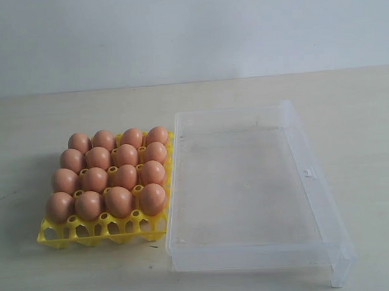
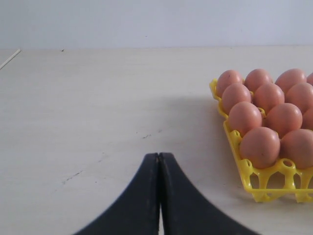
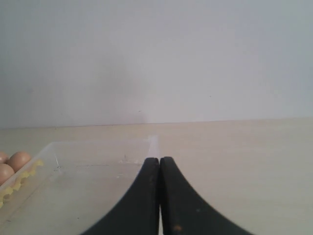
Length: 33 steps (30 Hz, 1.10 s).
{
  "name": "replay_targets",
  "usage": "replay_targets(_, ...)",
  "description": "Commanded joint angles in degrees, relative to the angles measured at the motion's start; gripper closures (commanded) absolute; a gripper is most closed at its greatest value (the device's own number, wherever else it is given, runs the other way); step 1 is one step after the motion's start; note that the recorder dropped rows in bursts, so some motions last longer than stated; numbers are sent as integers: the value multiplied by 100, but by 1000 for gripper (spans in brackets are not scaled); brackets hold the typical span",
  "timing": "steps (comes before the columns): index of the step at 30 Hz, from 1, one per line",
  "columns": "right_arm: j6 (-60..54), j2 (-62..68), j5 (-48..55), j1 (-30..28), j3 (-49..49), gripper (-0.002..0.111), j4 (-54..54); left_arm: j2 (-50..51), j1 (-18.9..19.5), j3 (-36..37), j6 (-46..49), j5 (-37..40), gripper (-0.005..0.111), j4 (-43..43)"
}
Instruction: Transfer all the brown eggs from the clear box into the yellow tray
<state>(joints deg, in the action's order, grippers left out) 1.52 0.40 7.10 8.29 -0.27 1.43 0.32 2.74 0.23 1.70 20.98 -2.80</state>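
Note:
Several brown eggs (image 1: 119, 200) fill the cups of the yellow tray (image 1: 57, 234), which stands left of the clear box (image 1: 314, 192) in the exterior view. No egg shows inside the clear box. Neither arm appears in the exterior view. In the left wrist view my left gripper (image 2: 159, 155) is shut with nothing in it, over bare table to the side of the yellow tray (image 2: 259, 186) and its brown eggs (image 2: 259, 146). My right gripper (image 3: 159, 159) is shut and holds nothing, high over the table; brown eggs (image 3: 19, 159) show at that view's edge.
The pale wooden table (image 1: 53, 118) runs back to a plain white wall (image 1: 190, 31). A small clasp tab (image 1: 308, 174) sits on the box's right wall. Faint scratches mark the table (image 2: 73, 177) near the left gripper.

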Motion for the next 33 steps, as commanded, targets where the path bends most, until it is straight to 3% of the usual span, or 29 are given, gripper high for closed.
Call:
replay_targets(1,-76,-40,-11,-23,27,108,137,-32,-49,-23,-11,-71,107,-32)
replay_targets(26,-483,-40,11,-23,27,108,421,-32,-49,-23,-11,-71,107,-32)
replay_targets(33,-456,-40,11,-292,27,108,421,-32,-49,-23,-11,-71,107,-32)
